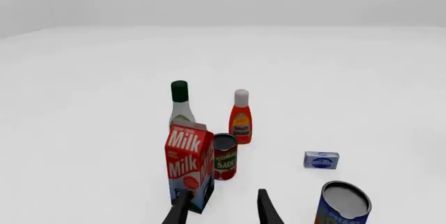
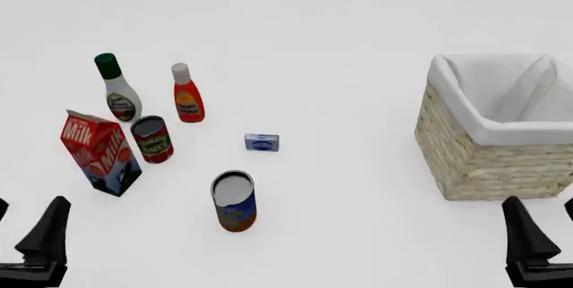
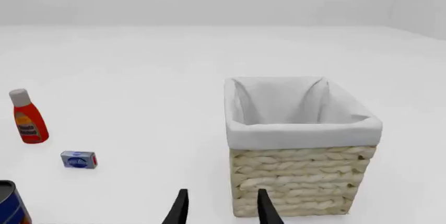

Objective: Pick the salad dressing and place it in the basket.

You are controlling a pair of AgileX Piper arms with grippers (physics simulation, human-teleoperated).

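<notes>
White-bodied salad dressing [image 2: 119,90] is standing behind the milk carton [image 2: 98,151] — left tool [image 1: 223,211], fingers apart and empty, is needing an approach clearing that carton — right tool [image 3: 221,208] likewise apart.

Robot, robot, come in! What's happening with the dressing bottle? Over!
Left gripper and right gripper open, empty. Salad dressing upright, far left, untouched; basket right. Milk carton and tomato sauce can stand in front.

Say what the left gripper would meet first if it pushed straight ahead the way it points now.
Probably the milk carton, just ahead of the left gripper; its left finger overlaps the carton's base. Depth is uncertain.
</notes>
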